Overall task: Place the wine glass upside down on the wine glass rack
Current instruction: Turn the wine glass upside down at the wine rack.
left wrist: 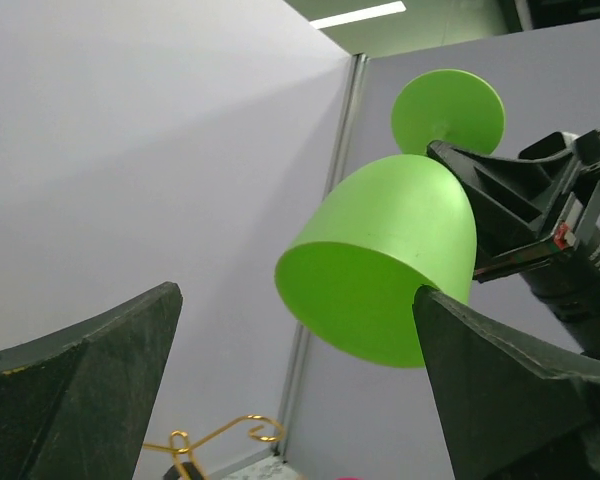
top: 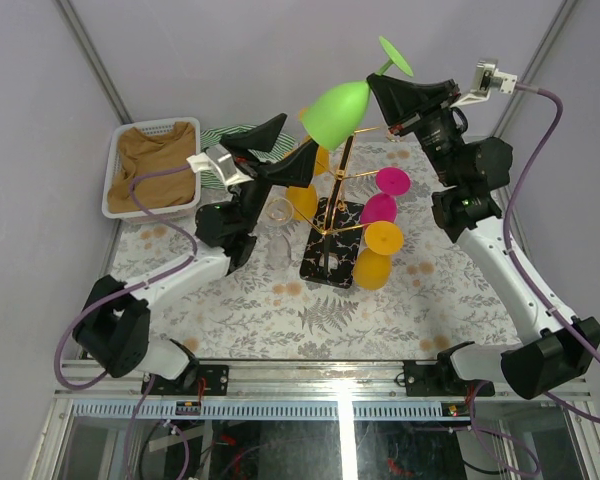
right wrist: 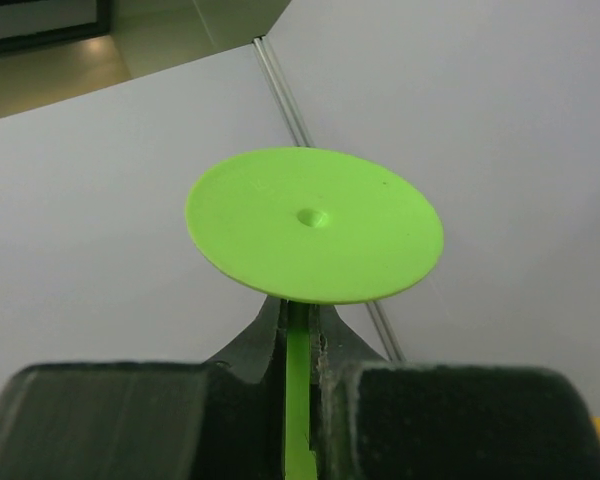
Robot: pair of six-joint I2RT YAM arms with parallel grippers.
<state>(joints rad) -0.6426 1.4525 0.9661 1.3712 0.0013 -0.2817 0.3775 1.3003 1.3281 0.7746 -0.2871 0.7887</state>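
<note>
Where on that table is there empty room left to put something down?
The widest bare stretch of table lies at the front, between the wine glass rack and the arms' bases. A smaller patch lies right of the nearest yellow glass, before the right arm. Around the rack it is crowded: hanging glasses, a clear glass and the left arm.

Left arm raised from base, reaching forward-right over table. Left claw (top: 298, 142) jaws spread wide. Right arm stretched high, wrist bent leftward. Right claw (right wrist: 298, 312) pinched tight on stem of lime-green plastic wine glass (top: 338, 112).
</note>
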